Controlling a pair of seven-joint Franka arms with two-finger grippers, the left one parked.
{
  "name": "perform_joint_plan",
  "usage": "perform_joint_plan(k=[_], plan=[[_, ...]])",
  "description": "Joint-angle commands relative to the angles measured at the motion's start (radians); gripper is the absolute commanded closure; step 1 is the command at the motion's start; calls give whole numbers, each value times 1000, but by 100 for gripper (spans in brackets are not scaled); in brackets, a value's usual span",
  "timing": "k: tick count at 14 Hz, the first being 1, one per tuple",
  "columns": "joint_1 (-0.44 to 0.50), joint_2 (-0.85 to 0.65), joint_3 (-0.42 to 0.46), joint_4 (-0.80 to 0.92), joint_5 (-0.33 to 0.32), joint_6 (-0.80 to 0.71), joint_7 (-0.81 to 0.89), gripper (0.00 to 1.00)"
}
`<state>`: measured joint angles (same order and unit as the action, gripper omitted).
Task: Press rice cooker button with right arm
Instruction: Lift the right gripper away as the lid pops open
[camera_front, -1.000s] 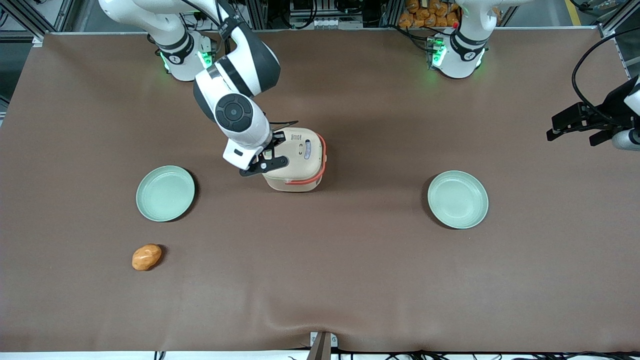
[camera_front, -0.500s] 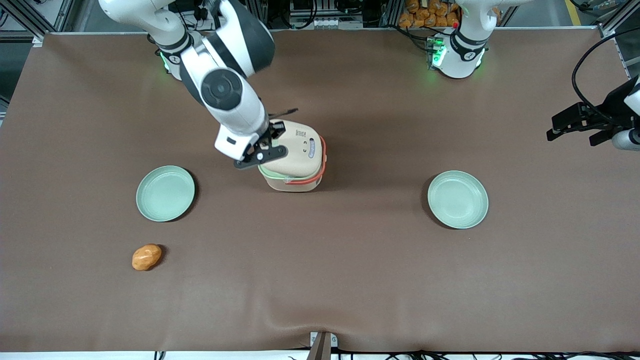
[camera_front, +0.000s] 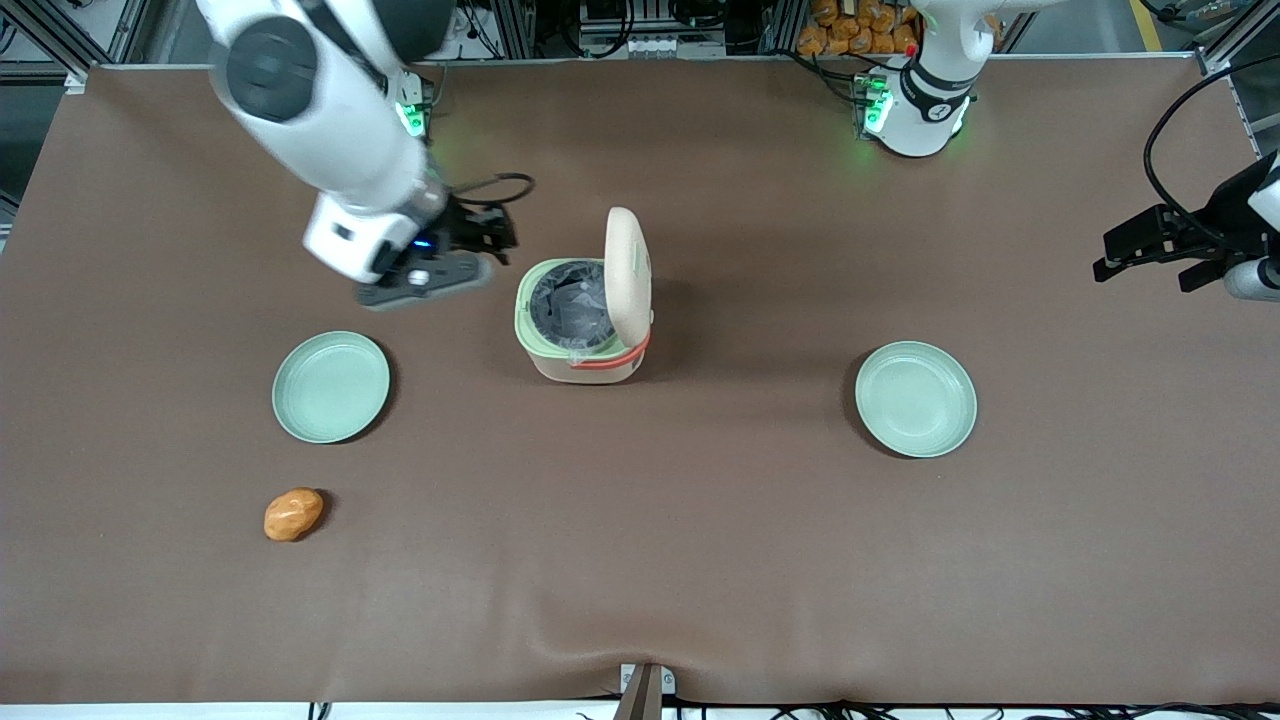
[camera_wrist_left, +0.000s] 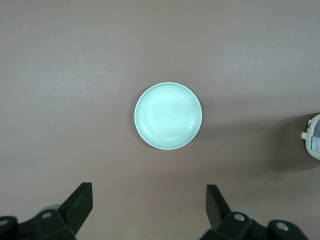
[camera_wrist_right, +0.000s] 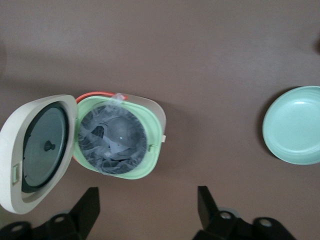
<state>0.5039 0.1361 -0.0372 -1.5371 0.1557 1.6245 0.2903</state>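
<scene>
The cream rice cooker (camera_front: 580, 320) stands mid-table with its lid (camera_front: 627, 270) swung upright and open. Its pale green rim, coral-orange handle band and grey inner pot (camera_front: 570, 305) show. In the right wrist view the cooker (camera_wrist_right: 117, 137) lies open, lid (camera_wrist_right: 37, 150) tipped back, pot (camera_wrist_right: 112, 137) with crinkled clear film in it. My right gripper (camera_front: 470, 250) hangs above the table beside the cooker, toward the working arm's end, clear of it. In the right wrist view the gripper (camera_wrist_right: 148, 207) is open and empty, its fingers (camera_wrist_right: 90, 202) wide apart over bare mat.
A pale green plate (camera_front: 331, 387) lies nearer the front camera than the gripper, also in the right wrist view (camera_wrist_right: 295, 132). An orange-brown lump (camera_front: 293, 514) lies nearer the camera still. A second green plate (camera_front: 915, 398) lies toward the parked arm's end, also in the left wrist view (camera_wrist_left: 168, 123).
The cooker lid went from shut to cracked to standing fully open. My right arm lifted off the cooker and drew back toward its own end of the table.
</scene>
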Motion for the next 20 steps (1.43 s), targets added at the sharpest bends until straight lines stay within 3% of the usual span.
perform_joint_plan(k=[1,5,7,10,16,20], plan=[[-140,-73,33,9,-11,-81,-6,0],[-327,-116,62,43,-42,-160,-77,0],[-405,-134,59,42,-47,-190,-216,0],[-432,-148,54,35,-155,-201,-278,0],[-459,-164,36,34,-168,-201,-277,0],[-453,-162,-30,34,-163,-236,-277,0]])
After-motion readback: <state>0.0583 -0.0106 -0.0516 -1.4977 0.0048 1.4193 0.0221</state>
